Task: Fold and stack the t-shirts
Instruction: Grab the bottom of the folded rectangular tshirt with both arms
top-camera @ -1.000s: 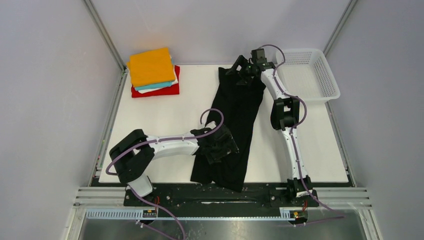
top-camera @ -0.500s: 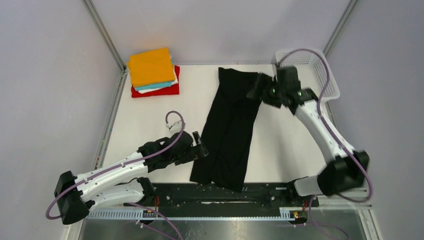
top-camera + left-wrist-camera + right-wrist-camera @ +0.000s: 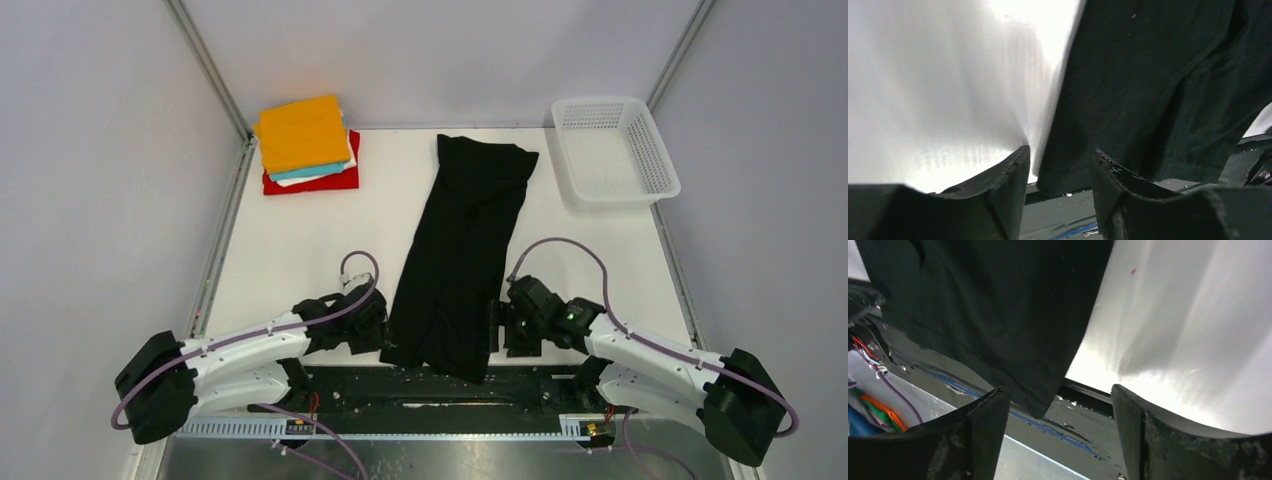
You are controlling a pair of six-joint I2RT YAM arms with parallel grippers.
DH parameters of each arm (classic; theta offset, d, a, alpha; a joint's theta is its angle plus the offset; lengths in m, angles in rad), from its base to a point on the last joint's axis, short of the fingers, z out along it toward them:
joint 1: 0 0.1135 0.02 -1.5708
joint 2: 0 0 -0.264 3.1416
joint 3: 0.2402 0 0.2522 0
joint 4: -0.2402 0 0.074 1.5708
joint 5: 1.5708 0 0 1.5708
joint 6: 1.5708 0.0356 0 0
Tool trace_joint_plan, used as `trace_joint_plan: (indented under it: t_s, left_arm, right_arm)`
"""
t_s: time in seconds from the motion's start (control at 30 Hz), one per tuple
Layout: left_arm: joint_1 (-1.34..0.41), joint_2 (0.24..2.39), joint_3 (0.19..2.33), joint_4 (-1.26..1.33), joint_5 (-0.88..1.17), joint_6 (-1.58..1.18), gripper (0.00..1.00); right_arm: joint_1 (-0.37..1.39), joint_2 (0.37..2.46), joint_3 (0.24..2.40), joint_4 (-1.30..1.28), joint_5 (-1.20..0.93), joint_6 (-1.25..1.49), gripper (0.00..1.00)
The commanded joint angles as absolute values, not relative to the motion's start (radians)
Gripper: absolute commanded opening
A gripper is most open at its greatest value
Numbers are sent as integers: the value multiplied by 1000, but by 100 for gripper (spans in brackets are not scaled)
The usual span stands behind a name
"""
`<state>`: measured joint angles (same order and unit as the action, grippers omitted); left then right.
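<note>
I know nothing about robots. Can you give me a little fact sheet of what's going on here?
Black shirt: spread lengthwise down the white table, near hem over the front edge
Folded stack: orange on top, then teal, white, red; far left corner
Basket: white mesh, far right corner
Left gripper: open, fingers either side of the shirt's near left corner
Right gripper: open, fingers either side of the near right corner

Black t-shirt (image 3: pixel 460 250), white basket (image 3: pixel 668 172)
</note>
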<state>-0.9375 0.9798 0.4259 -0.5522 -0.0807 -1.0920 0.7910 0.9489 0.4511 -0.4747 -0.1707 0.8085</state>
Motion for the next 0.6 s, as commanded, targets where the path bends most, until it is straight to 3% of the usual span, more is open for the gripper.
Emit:
trace_joint_plan:
  t_s: [0.0, 0.17, 0.3, 0.5, 0.57]
  left_arm:
    - [-934, 1083, 423, -471, -37, -1068, 43]
    - [-935, 1166, 418, -420, -14, -1069, 29]
    - [-935, 1175, 419, -437, -5, -1071, 0]
    - [-943, 1084, 416, -520, 33, -1051, 0]
    - [-950, 1037, 428, -561, 51, -1033, 0]
  right_arm:
    - [909, 962, 358, -320, -228, 996, 77]
    - [996, 1022, 332, -216, -221, 1056, 65]
    - [1013, 1075, 331, -134, -234, 1062, 44]
    - [1037, 1037, 325, -122, -311, 1070, 0]
    - [1047, 980, 311, -154, -339, 1087, 0]
